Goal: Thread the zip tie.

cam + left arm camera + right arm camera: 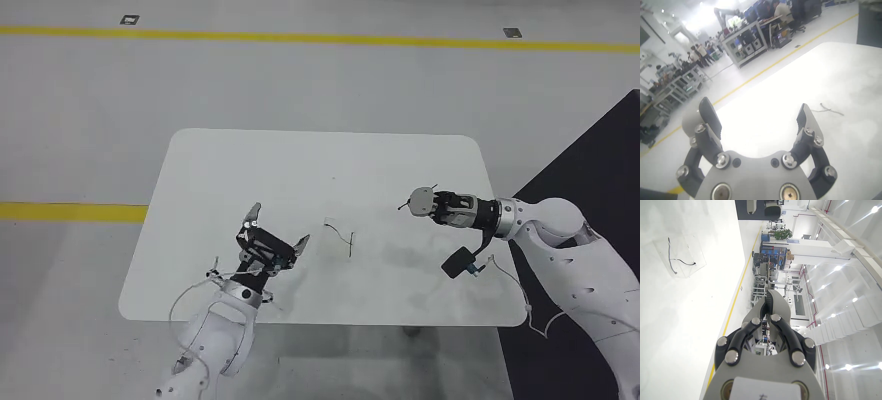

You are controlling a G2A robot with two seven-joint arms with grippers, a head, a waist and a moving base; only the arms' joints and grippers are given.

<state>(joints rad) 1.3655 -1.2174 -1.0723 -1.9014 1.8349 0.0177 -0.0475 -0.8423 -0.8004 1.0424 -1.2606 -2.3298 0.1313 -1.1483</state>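
Note:
Two thin dark zip ties [342, 234] lie crossed on the white table [420, 160] near its middle. In the right wrist view the zip ties [670, 256] sit within a faint clear rectangular outline. My left gripper [279, 223] hovers open to their left near the front of the table; in its own view the left gripper [754, 105] is empty, with the zip ties [829, 110] just beyond one fingertip. My right gripper [415, 200] is held above the table to the right of the ties. Seen from its wrist, the right gripper [768, 293] is shut, with a thin dark zip tie held between its fingers.
The table carries little besides the ties. A dark panel [600, 150] stands off its right side. A yellow floor line [300, 38] runs behind the table.

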